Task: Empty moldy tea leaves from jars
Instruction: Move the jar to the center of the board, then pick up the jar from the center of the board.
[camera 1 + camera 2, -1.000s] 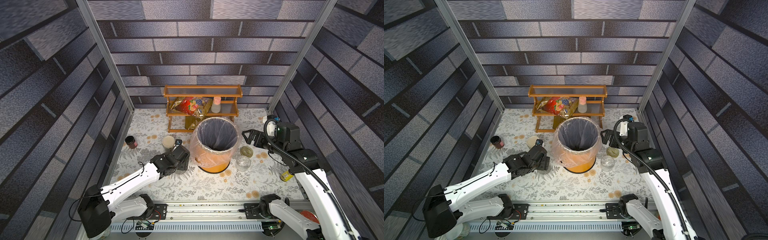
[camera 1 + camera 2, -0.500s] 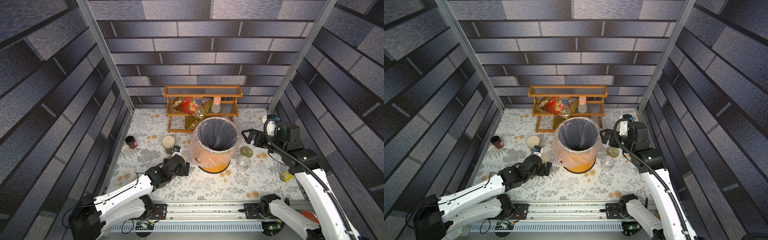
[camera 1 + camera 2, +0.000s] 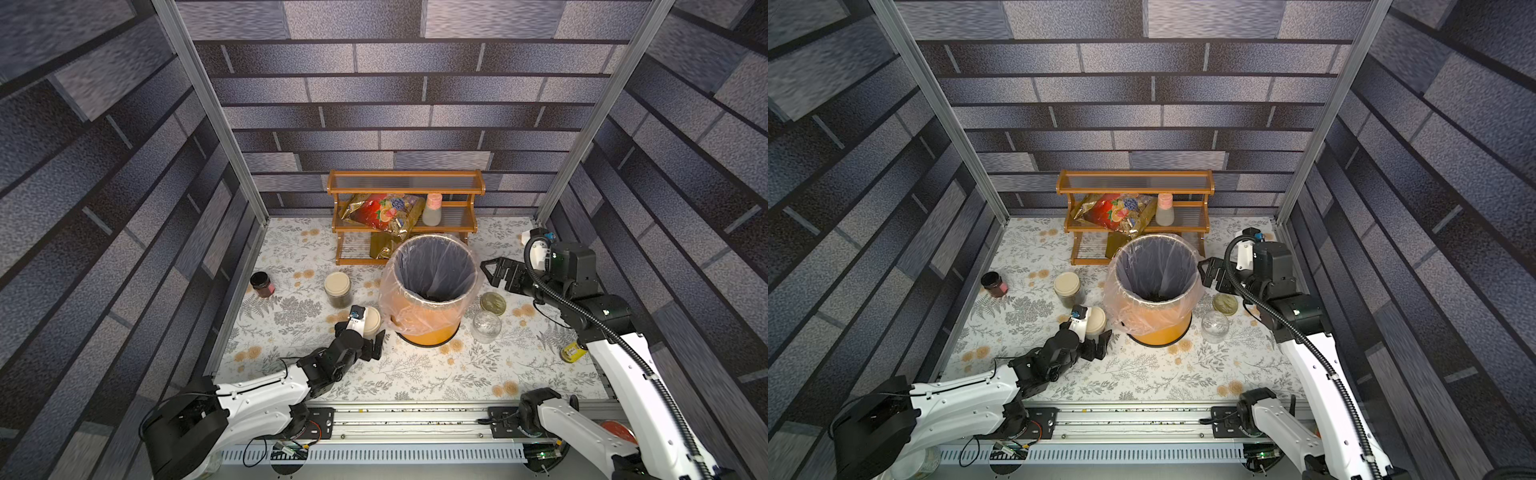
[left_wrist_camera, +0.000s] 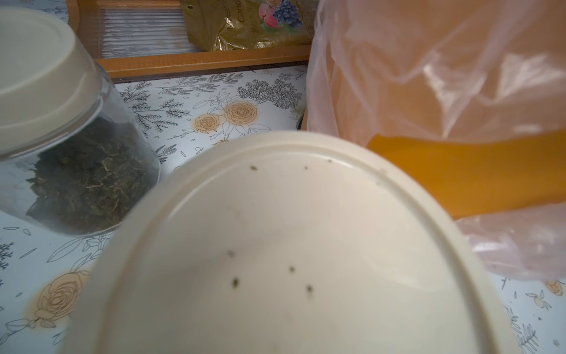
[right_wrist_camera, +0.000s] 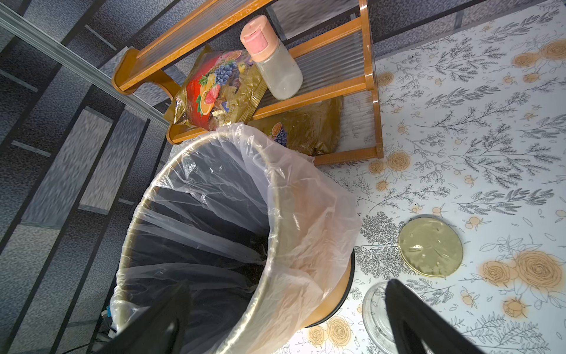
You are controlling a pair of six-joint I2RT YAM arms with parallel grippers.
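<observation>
A clear jar point(image 3: 338, 289) with a cream lid stands left of the orange bin point(image 3: 432, 332); the left wrist view shows dark tea leaves point(image 4: 85, 180) inside it. A second cream lid point(image 3: 371, 319) sits closer to the bin and fills the left wrist view point(image 4: 291, 245), speckled with leaf bits; what is under it is hidden. My left gripper point(image 3: 359, 338) is open, its jaws on either side just below that lid. My right gripper point(image 3: 486, 272) hangs open and empty beside the bin's right rim point(image 5: 288, 285). An empty lidless glass jar point(image 3: 485, 326) stands right of the bin.
A gold lid point(image 3: 493, 303) lies by the empty jar. A dark jar point(image 3: 262, 284) stands at the left wall and a yellow bottle point(image 3: 572, 352) at the right. Behind the bin is a wooden shelf point(image 3: 405, 189) with a snack bag point(image 3: 382, 214) and a pink-capped shaker point(image 3: 432, 210).
My left gripper has gone from shut to open, and the left arm has drawn back toward the table's front. The right arm has not moved.
</observation>
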